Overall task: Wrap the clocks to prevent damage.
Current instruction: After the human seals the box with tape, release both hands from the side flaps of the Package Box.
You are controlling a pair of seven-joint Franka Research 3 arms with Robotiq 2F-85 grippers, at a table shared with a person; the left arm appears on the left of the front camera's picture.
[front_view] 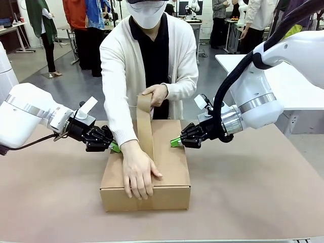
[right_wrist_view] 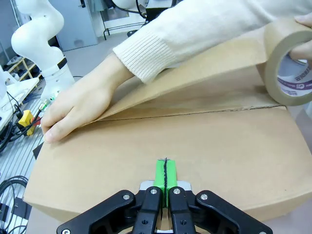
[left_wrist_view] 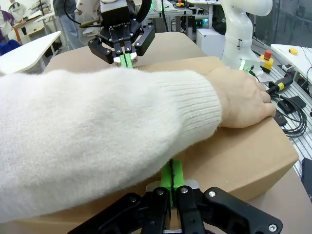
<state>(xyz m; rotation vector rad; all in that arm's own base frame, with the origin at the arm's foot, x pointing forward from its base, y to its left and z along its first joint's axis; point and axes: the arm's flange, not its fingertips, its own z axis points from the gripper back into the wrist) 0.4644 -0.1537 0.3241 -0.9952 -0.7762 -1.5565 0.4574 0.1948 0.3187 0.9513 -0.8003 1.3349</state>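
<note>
The closed brown cardboard box (front_view: 147, 174) sits mid-tabletop, pinned from above by the left pincer (front_view: 114, 147) and right pincer (front_view: 175, 142), both pinched closed. Stiff but dentable, probably; flaps are best pressed flat while brown tape (front_view: 145, 126) is laid.

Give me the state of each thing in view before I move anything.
Cardboard box: flaps closed, being taped.
Tape strip: stretched from the roll down to the box's near edge.
Tape roll: held up by the person.
Left pincer: shut, pressing the box's top near the left edge.
Right pincer: shut, pressing the top near the opposite edge.
</note>
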